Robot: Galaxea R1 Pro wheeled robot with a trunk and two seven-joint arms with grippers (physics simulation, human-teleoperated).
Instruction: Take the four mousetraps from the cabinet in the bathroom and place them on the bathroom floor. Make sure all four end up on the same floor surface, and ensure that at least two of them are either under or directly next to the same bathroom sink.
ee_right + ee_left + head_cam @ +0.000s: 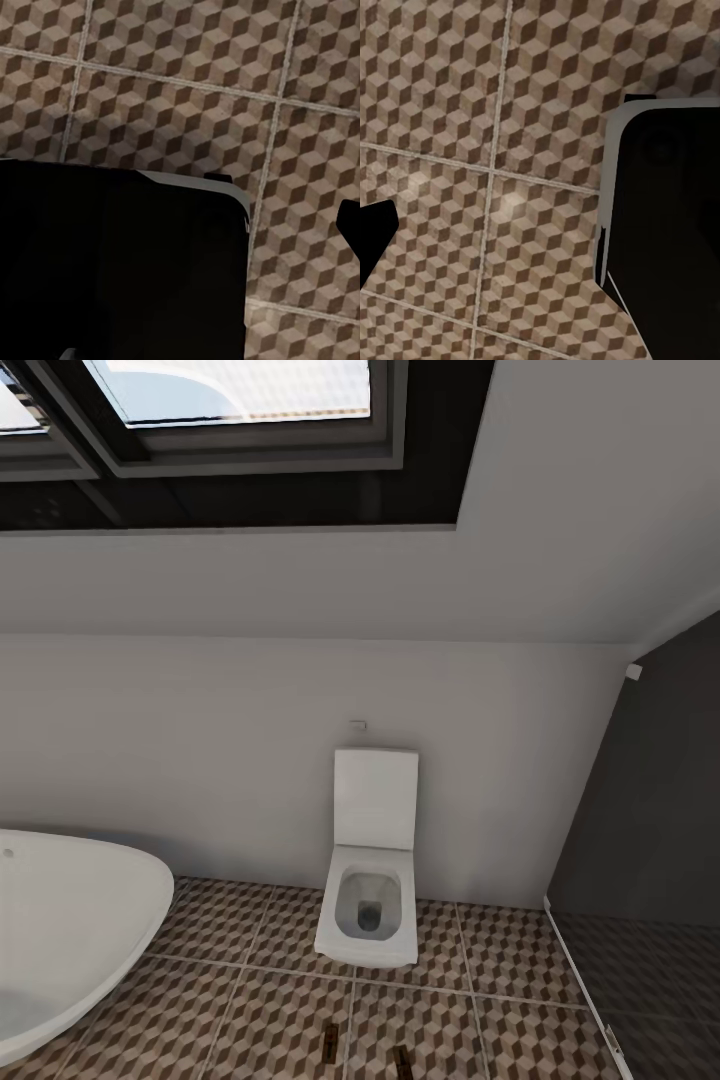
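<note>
The bathroom floor of brown and beige cube-pattern tiles runs along the bottom of the head view. Two small dark brown flat pieces, likely mousetraps, lie on it in front of the toilet, too small to make out in detail. The left wrist view looks down on the same tiles, with one dark fingertip at the edge. One dark fingertip also shows over the tiles in the right wrist view. Nothing is seen held. The cabinet and the sink are out of view.
A square white toilet stands against the pale grey wall ahead. A white oval tub fills the lower left. A dark wall panel closes the right side. Dark-framed skylights sit overhead. The robot's black base shows beside the wrist cameras.
</note>
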